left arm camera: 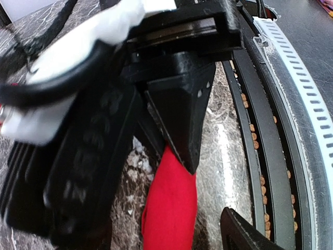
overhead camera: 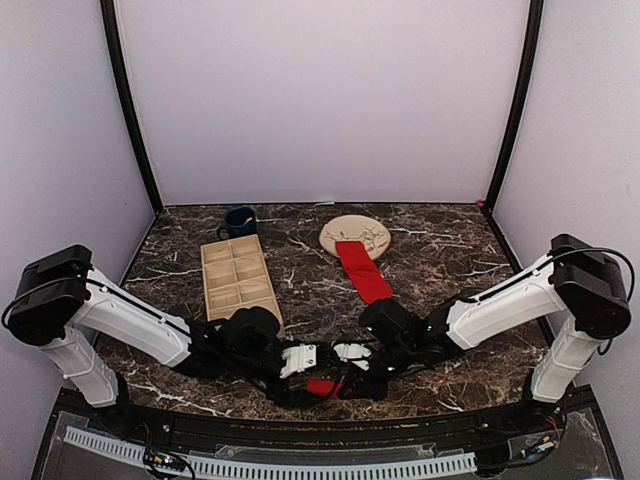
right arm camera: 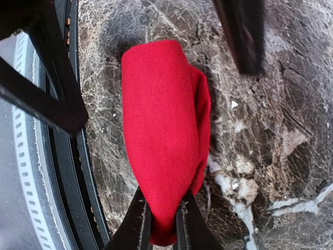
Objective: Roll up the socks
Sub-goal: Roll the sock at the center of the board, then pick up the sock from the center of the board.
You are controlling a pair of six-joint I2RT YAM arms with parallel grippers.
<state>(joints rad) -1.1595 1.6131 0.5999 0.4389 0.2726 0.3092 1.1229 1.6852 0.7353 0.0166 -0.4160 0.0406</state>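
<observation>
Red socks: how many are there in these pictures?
2. The flat sock stretches from the beige plate toward the front. The bundled sock lies up front, pinched in the right arm's jaws and mostly hidden from above.

A: Reds first: near sock [right arm camera: 164, 140] bright red, fine ribbed weave; far sock [overhead camera: 363, 272] the same red.
B: Noted. The table [overhead camera: 440, 260] is dark brown marble, white-veined. The plate [overhead camera: 372, 228] is beige, thin line pattern.
A: Also: tray [overhead camera: 238, 282] pale tan, mug [overhead camera: 240, 222] dark blue, left arm [overhead camera: 130, 322] and right arm [overhead camera: 500, 305] white with black.
</observation>
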